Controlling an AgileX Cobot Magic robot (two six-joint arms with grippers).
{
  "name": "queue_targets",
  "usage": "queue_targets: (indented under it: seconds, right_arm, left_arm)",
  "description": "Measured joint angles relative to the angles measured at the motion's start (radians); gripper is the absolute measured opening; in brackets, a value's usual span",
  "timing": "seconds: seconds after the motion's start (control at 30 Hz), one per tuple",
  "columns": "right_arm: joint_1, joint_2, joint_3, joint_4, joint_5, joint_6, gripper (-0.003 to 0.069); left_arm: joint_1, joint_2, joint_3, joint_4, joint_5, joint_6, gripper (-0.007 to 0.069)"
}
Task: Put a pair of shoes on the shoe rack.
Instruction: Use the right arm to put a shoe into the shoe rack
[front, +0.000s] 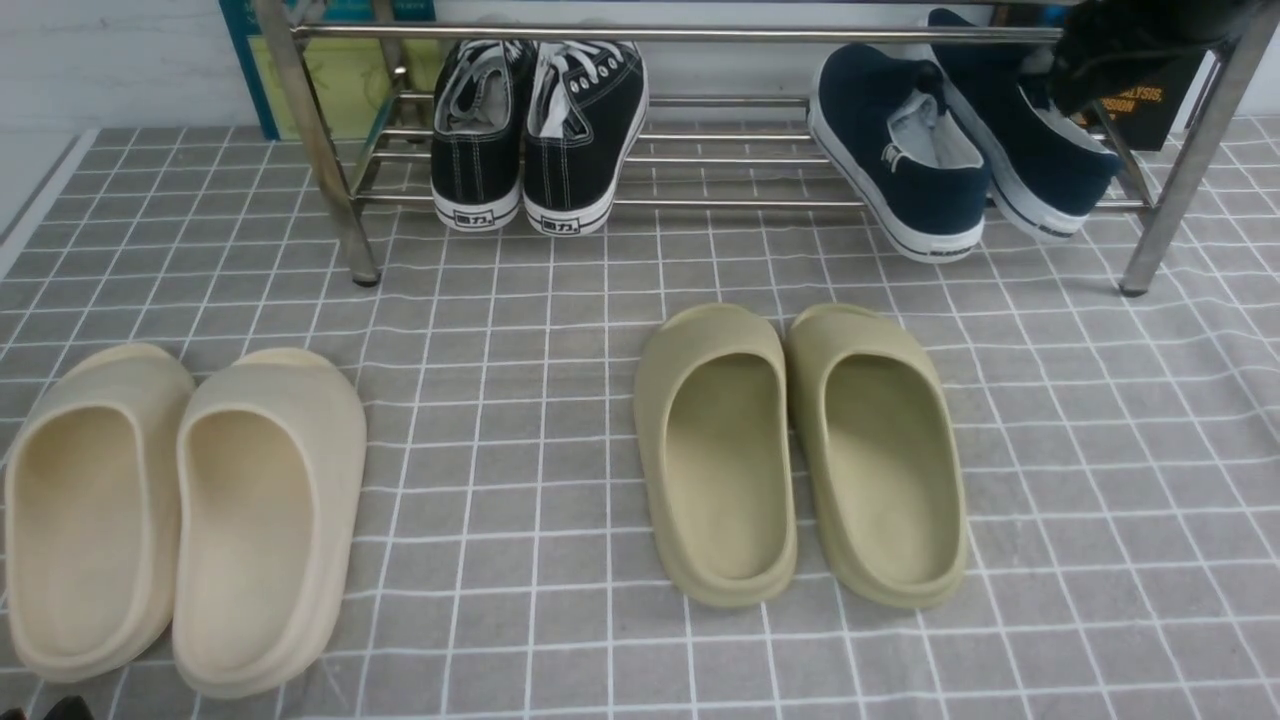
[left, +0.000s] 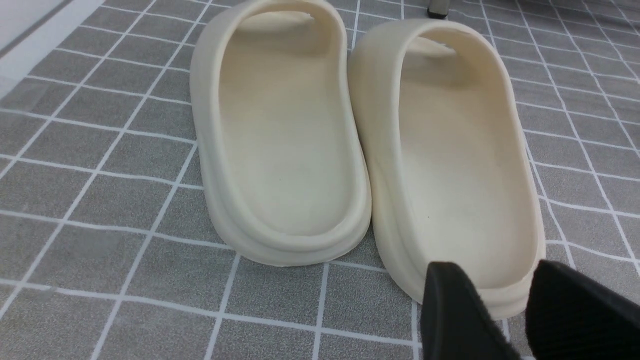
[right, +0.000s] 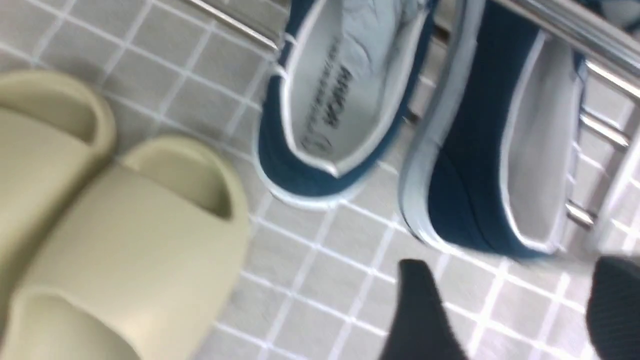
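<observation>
Two navy slip-on shoes lie tilted on the right end of the silver shoe rack (front: 700, 203). The left shoe (front: 900, 150) has its heel hanging over the front bar. The right shoe (front: 1030, 140) lies beside it. Both also show in the right wrist view, the left shoe (right: 335, 105) and the right shoe (right: 500, 150). My right gripper (right: 510, 280) is open and empty, hovering just behind the shoes' heels; in the front view its arm (front: 1120, 45) is above the right shoe. My left gripper (left: 500, 295) is open and empty by the cream slides.
Black lace-up sneakers (front: 540, 130) stand on the rack's left part. Olive foam slides (front: 800, 450) lie on the grey checked cloth in front of the navy shoes. Cream foam slides (front: 180, 510) lie at the front left, also in the left wrist view (left: 360, 135).
</observation>
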Motion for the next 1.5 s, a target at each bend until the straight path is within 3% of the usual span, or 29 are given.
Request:
queue_targets:
  seconds: [0.1,0.23,0.37,0.6,0.9,1.13,1.5]
  right_arm:
    - [0.000,0.010,0.000,-0.059,0.017,0.022,0.0354]
    - [-0.013,0.051,0.000,-0.105,0.017,0.147,0.0251]
    - [-0.038,0.075,0.000,-0.093,0.017,0.211,0.0187]
    - [-0.061,0.075,0.013,-0.014,0.016,0.210,0.0111]
    - [-0.060,0.103,0.232,0.039,-0.079,0.184,0.0092]
    - [-0.060,0.136,0.252,0.050,-0.255,0.184,0.0092]
    - [0.006,0.096,0.253,0.084,-0.310,0.142,0.0093]
  left_arm:
    - [0.000,0.000,0.000,0.000,0.000,0.000,0.0239]
    - [0.000,0.000,0.000,0.000,0.000,0.000,0.0239]
    - [0.000,0.000,0.000,0.000,0.000,0.000,0.0239]
    - [0.000,0.000,0.000,0.000,0.000,0.000,0.0239]
    - [0.000,0.000,0.000,0.000,0.000,0.000,0.0239]
    - [0.000,0.000,0.000,0.000,0.000,0.000,0.0239]
    - [0.000,0.000,0.000,0.000,0.000,0.000,0.0239]
